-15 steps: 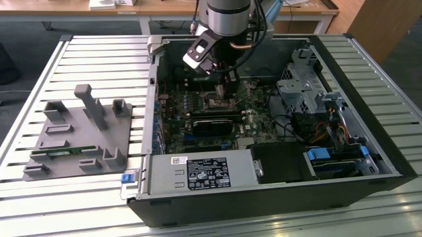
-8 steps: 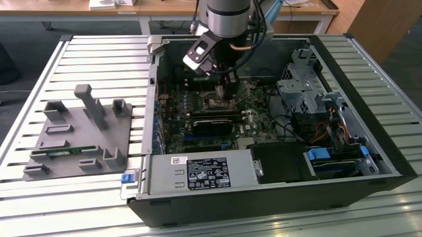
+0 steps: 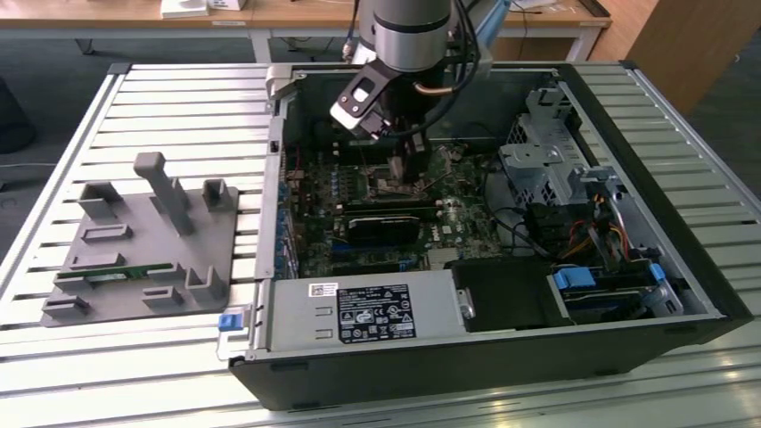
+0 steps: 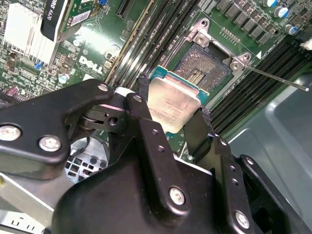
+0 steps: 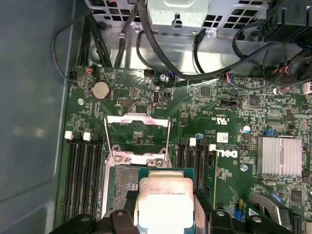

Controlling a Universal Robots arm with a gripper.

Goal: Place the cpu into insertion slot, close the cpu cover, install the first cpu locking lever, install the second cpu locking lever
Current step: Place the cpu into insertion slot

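My gripper (image 4: pixel 173 106) is shut on the cpu (image 4: pixel 171 100), a flat square chip with a dull silver top on a green edge, pinched by two opposite sides between black fingers (image 4: pixel 146 122). In the first wrist view the cpu (image 5: pixel 165 197) hangs in the gripper (image 5: pixel 165 209), overlapping one side of the insertion slot (image 5: pixel 119 178). The insertion slot (image 4: pixel 202 66) is uncovered, with a dark centre and fine contacts. The cpu cover (image 5: pixel 138 118) stands swung open beyond it, green board showing through its window. A thin lever rod (image 4: pixel 273 78) sticks out beside the slot. In the exterior view the gripper (image 3: pixel 398 169) is low inside the computer case.
Black memory slots (image 5: pixel 83 170) flank the socket. A finned silver heatsink (image 5: pixel 279 156) sits further along the board, with black cables (image 5: pixel 195 53) and a drive cage beyond it. The case wall (image 5: pixel 34 122) is close. A grey fixture plate (image 3: pixel 143 241) lies outside the case.
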